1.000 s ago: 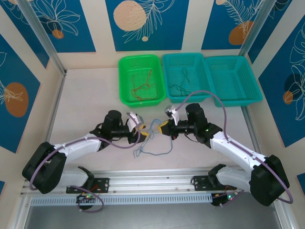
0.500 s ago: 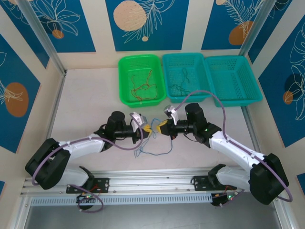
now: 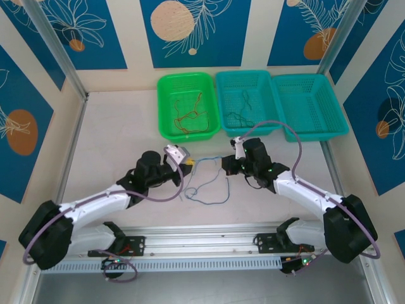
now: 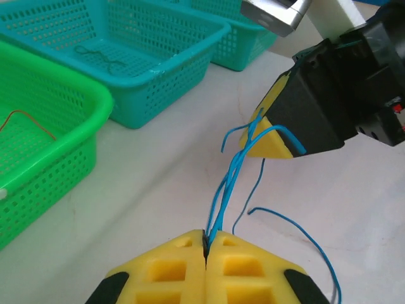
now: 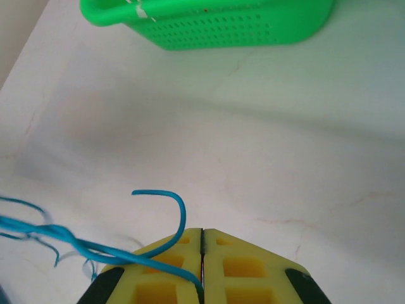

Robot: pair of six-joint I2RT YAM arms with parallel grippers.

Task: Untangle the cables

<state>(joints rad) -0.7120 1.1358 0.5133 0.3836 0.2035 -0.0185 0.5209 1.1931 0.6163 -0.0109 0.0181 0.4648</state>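
I am in the pulling-apart step. My left gripper (image 3: 188, 163) is pinched tight on one end of the blue cables (image 4: 226, 183). My right gripper (image 3: 223, 165) is pinched tight on the other end. In both wrist views the yellow fingers (image 5: 171, 272) are pressed together with the thin wires caught in the crack between them.

The bunch is in the air in the middle of the table (image 3: 114, 126), just near of the baskets. The part between my two grippers runs left to right. That is its long way. It looks pulled fairly straight, with several strands side by side. Loose loops and ends hang down from it toward the near side, and from above they seem to lie on the table. One short end curls up just beside my right fingers.

I think the strands are not yet free of each other, because they run close together, and I cannot tell where they cross.

The green basket (image 3: 185, 75) on the far side holds red-orange wires. The teal basket (image 3: 244, 73) to its right holds dark ones.

Next I think I should pull my grippers gently apart, left and right. I must go slowly, because such thin wire may slip out or knot tighter.
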